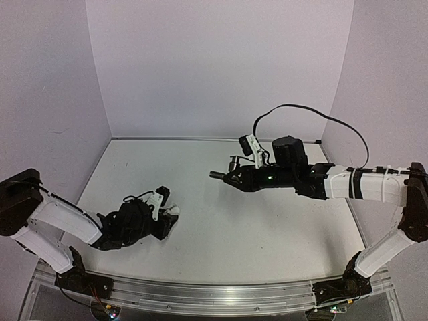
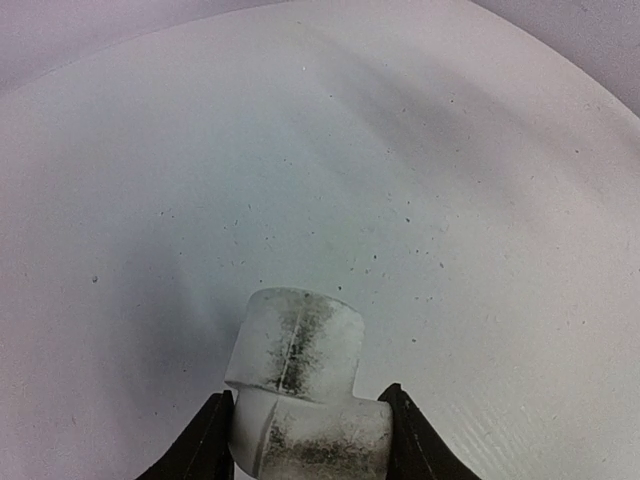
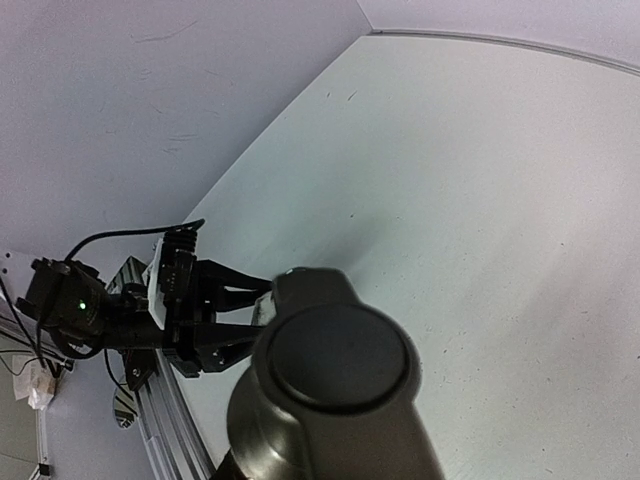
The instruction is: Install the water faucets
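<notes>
In the left wrist view a white plastic elbow fitting [image 2: 300, 385], smudged grey, is held in my left gripper [image 2: 308, 445]. Its black fingers [image 2: 205, 445] press against both sides of the fitting's lower barrel. From above, that gripper [image 1: 171, 215] lies low at the table's left with the fitting [image 1: 173, 210] at its tip. My right gripper [image 1: 239, 177] hovers above mid-table, shut on the dark grey water faucet [image 1: 223, 175], whose spout points left. The faucet's round body [image 3: 335, 370] fills the bottom of the right wrist view and hides the fingers.
Lilac walls close the table on the left, back and right. An aluminium rail [image 1: 214, 294] runs along the near edge by the arm bases. A black cable [image 1: 314, 114] loops above the right arm. The left arm [image 3: 150, 310] shows beyond the faucet.
</notes>
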Controlling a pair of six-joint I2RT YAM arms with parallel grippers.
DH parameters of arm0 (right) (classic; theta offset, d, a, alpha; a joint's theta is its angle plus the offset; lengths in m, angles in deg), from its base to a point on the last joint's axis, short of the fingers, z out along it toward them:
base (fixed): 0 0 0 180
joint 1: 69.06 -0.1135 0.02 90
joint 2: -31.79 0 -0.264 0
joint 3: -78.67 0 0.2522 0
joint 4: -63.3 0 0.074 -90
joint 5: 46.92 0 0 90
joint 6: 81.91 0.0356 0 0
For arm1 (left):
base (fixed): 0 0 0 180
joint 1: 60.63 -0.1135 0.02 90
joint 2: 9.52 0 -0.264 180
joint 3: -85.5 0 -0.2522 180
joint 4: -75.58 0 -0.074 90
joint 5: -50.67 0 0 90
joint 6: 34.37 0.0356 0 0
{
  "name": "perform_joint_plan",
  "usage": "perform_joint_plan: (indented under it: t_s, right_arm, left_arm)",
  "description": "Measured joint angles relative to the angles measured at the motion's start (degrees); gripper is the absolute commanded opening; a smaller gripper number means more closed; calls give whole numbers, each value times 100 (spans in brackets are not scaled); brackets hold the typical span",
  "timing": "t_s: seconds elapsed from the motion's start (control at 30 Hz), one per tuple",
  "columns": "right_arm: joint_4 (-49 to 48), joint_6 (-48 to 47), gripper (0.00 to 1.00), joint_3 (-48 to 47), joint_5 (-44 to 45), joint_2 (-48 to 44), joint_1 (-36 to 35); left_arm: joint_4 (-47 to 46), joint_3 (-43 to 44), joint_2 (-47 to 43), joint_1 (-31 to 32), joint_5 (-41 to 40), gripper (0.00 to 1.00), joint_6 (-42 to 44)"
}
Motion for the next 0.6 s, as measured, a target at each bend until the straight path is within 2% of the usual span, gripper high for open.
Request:
perform_joint_plan:
  t_s: [0.2, 0.37, 0.5, 0.6]
  right_arm:
    - [-76, -10, 0, 59, 6, -37, 0]
    - [-83, -52, 0, 156, 10, -119, 0]
    - [-126, -68, 0, 181, 13, -131, 0]
    - [-145, -68, 0, 220, 16, -153, 0]
  left_arm:
    - [3284, 1996, -174, -2, 320, 0, -1197]
    - [6047, 3511, 441, 2, 934, 0, -1917]
    - [7782, 4265, 1109, 2, 1311, 0, -2157]
    - [8725, 4584, 1555, 2, 1564, 2, -2165]
